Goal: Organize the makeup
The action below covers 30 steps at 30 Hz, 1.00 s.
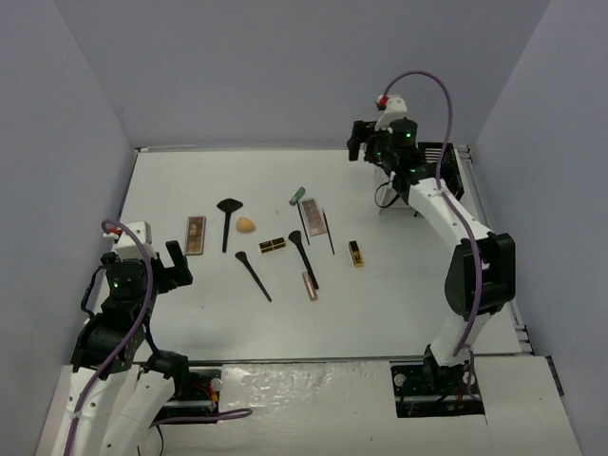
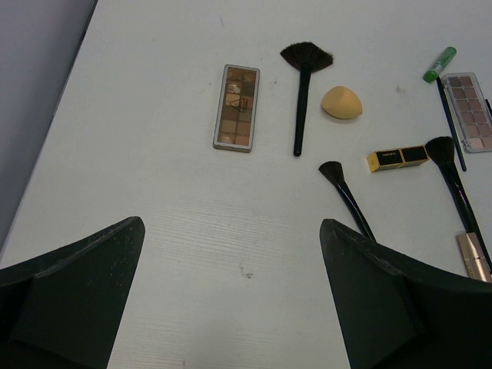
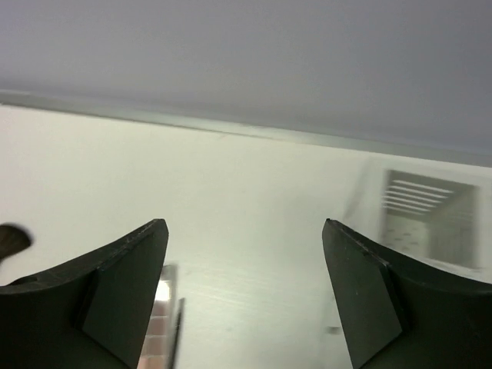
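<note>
White counter (image 1: 190, 304), boxed in by plain grey walls, carried everything. The left fingers (image 2: 84, 284) stood spread wide and empty above bare counter, well nearer the arm bases than the beige sponge (image 2: 340, 102). The right fingers (image 3: 115, 284) were likewise parted with nothing between them, held high, far beyond the sponge and to its right, near the white slatted organizer box (image 3: 427, 219).

All the makeup in view lay loose around the sponge; whether the box held any could not be told. Just left of the sponge lay the fan brush (image 2: 301, 92), and beyond that the brown palette (image 2: 236, 108). Nearer than the sponge and to its right sat the black-gold case (image 2: 397, 157), with a small black brush (image 2: 346, 196) and a longer brush (image 2: 453, 181) close by. Farther right were the green tube (image 2: 440, 64) and the pink palette (image 2: 469, 111), a thin dark stick (image 2: 450, 123) just beside its edge. The gold bottle (image 1: 355, 253) lay farthest right.

Crowding looked like the main hazard. Fingers coming down on the pink palette would likely knock the stick or the tube aside. Both palettes lay flat, so a pinch could skid off their edges. The sponge, being rounded, might roll or squirt out of a hard squeeze.
</note>
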Motion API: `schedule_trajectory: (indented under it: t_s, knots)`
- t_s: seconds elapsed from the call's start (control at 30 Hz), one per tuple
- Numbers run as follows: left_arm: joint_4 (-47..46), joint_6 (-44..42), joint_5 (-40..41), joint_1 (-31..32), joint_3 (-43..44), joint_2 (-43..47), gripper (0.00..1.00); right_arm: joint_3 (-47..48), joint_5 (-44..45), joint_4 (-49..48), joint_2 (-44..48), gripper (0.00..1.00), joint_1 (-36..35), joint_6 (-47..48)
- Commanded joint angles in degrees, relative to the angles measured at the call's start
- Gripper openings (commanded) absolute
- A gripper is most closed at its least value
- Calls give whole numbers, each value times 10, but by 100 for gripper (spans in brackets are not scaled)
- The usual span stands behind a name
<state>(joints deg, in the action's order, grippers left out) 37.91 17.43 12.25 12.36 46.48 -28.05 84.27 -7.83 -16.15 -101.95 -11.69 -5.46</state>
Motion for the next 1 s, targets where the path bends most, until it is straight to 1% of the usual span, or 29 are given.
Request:
schedule_trajectory:
  t_s: [0.0,0.07,0.13,0.2,0.27,0.37,0.5,0.67,0.97]
  knots:
    - [-18,7,2,-5,14,-4,97,-44,65,-4,35,83,-135,25]
    - [-18,7,3,-6,13,-2,97,-53,80,-12,23,87,-198,18]
    - [-18,8,4,-8,13,-1,97,-51,103,-18,7,88,-240,20]
    - [-18,9,4,-9,13,-2,97,-35,104,-17,-31,88,-290,22]
    - [-17,9,5,-9,14,-2,97,-19,95,-22,-64,88,-317,22]
    - [-15,9,6,-9,13,0,97,21,90,-21,-123,87,-358,53]
    - [-14,9,8,-9,13,1,97,69,43,-22,-183,86,-371,80]
    - [-15,9,7,-9,12,0,97,125,12,-12,-236,82,-371,107]
    - [-16,9,4,-9,12,-2,97,202,10,1,-321,76,-370,139]
